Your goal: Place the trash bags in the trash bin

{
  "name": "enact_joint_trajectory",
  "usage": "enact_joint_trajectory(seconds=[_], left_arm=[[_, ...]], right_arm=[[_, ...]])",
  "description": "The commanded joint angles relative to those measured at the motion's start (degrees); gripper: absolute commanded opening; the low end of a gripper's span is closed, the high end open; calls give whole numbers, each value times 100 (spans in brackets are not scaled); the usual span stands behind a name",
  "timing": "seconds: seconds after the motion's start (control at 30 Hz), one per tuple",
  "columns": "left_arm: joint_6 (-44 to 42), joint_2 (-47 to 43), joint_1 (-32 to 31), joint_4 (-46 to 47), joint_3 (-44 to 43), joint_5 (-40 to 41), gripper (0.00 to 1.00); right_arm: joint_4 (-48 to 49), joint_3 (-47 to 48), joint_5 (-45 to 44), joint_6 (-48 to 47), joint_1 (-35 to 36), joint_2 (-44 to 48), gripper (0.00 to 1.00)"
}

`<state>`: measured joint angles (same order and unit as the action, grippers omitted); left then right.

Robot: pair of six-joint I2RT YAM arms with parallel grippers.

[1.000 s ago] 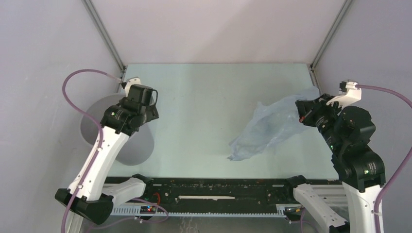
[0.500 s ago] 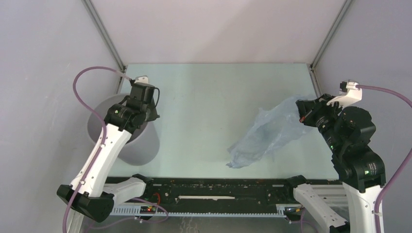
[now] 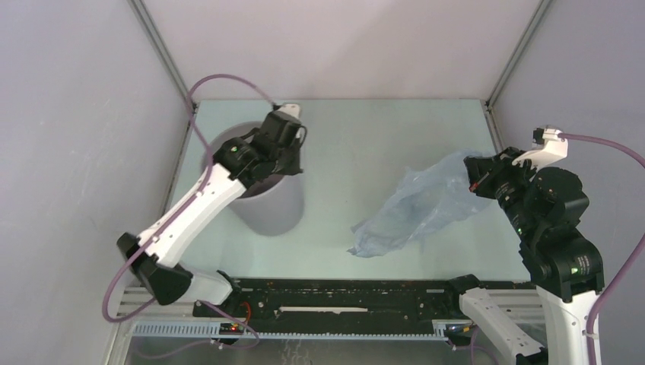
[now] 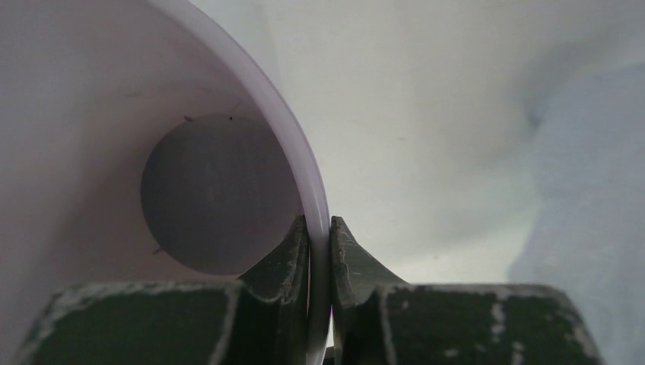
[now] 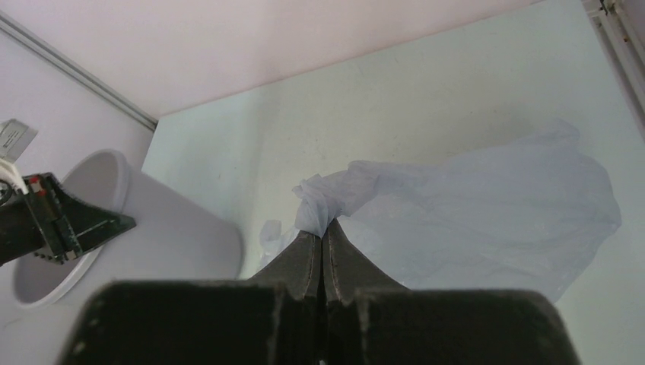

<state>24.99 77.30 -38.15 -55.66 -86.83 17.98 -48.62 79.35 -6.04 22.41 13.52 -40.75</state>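
**A:** Top cam first. The trash bin [image 3: 275, 209] is left of centre on the table [image 3: 357, 129], toward the far side, mouth facing up and left.

**B:** Left gripper [image 3: 292, 166]?

**A:** Moving the bin along by its right rim, arm stretched out over it. Can't see the fingertips from here. Over on the right, the trash bag [image 3: 414, 205] hangs crumpled from the right gripper [image 3: 470, 176]. Its top corner is up at the jaws and its low end trails toward the near-centre of the table. Bag and bin are well apart.

**B:** OK, left wrist cam.

**A:** Clear as day. The left gripper [image 4: 319, 228] is pinching the trash bin's pale rim [image 4: 303, 156], one finger [image 4: 289, 255] inside the wall, the other outside, with just the wall's thickness between them. You can see the round grey bin floor [image 4: 213, 198]. Nothing else inside as far as this view shows.

**B:** Right wrist cam?

**A:** The right gripper [image 5: 323, 232] has its fingers pressed together, with a bunched knot of the trash bag [image 5: 471, 205] nipped at the tips. The rest of the film spreads out right, wrinkly and see-thru, over the table [image 5: 380, 106].

**B:** Bin in that shot?

**A:** Yep, the trash bin [image 5: 179, 228] is at the left and looks tilted, though I can't tell if the base is flat on the table. The left gripper [image 5: 80, 224] is on its rim.
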Motion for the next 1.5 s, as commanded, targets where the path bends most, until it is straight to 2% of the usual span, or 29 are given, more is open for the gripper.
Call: enact_joint_trajectory(seconds=[0.0,0.2,0.33,0.4,0.57,0.67,0.77,0.87,0.93,1.03,1.1,1.3,1.47], left_arm=[[62,599,-568,579,-915,-504,0],[-81,1372,-957,523,-1510,-586,1],[-141,1531,-958,451,-1616,-749,9],[-165,1570,-962,413,-1662,-869,18],[-197,1425,-958,222,-1852,-982,53],[-192,1147,-961,139,-1934,-987,66],[-80,813,-965,126,-1969,-1179,74],[236,430,-1039,390,-1768,-1674,77],[470,195,-1262,727,-1508,-2119,81],[785,12,-1647,1125,-1209,-2573,93],[949,76,-1879,1129,-1216,-2703,98],[1047,690,-2336,90,-1691,-2691,100],[1153,793,-2815,-178,-1632,-2458,100]], right_arm=[[126,192,-152,-114,2,83,0],[37,264,-264,-149,-14,136,0],[-20,286,-341,-174,-16,172,0],[-25,306,-396,-184,-16,173,0],[-3,369,-420,-202,-25,123,0],[-5,403,-348,-178,-25,75,0],[5,445,-292,-136,-26,30,0],[56,473,-249,-117,-25,-5,0],[91,492,-244,-113,-27,-37,0],[147,510,-241,-131,-30,-91,0],[182,520,-241,-141,-36,-121,0],[306,489,-312,-134,-33,-204,0],[361,531,-277,-104,-45,-333,0]])
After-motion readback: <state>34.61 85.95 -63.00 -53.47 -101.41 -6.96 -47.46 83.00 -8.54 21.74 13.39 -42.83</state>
